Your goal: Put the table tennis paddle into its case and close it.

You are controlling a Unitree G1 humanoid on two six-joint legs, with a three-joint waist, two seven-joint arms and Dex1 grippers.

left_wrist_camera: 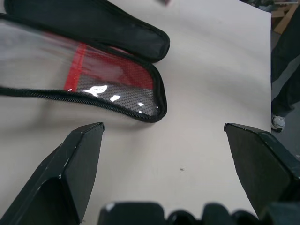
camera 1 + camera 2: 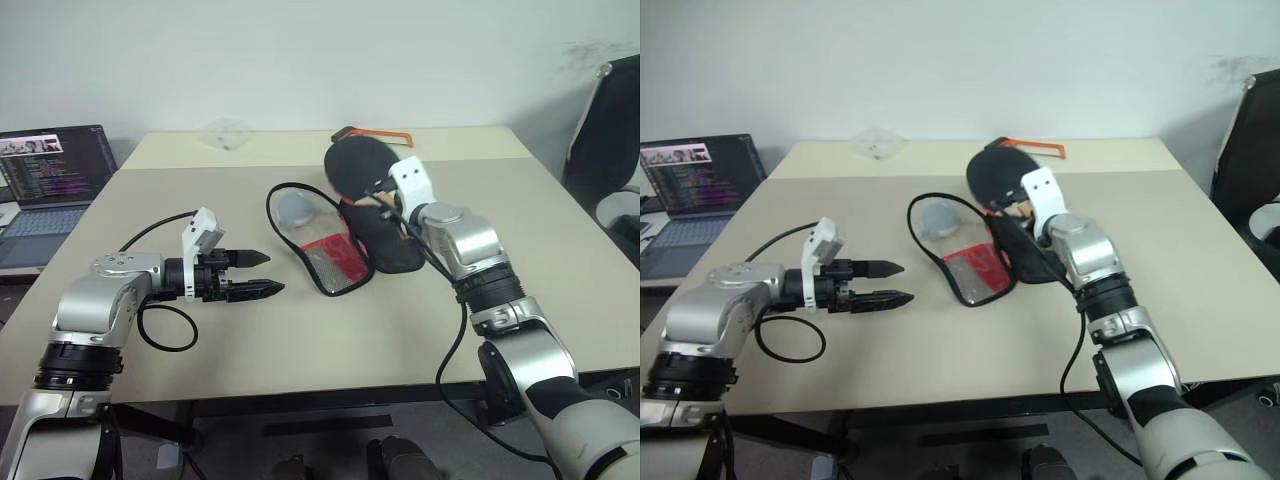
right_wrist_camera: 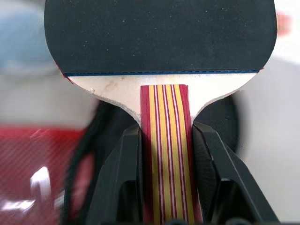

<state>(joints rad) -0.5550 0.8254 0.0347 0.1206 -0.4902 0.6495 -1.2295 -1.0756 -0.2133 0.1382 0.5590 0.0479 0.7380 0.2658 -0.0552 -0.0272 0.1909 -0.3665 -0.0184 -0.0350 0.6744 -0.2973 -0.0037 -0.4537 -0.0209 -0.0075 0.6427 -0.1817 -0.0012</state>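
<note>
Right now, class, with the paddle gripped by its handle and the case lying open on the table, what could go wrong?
1. The right gripper pinches only the narrow handle of the paddle, so the wide blade may twist or slip.
2. The case lies loose and nothing pins it; the left gripper hangs open beside it, so the paddle might push it away.

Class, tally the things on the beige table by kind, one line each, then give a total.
Table tennis paddle: 1
Case: 1
Hacksaw: 1
Clear plastic item at the far edge: 1
Total: 4
</note>
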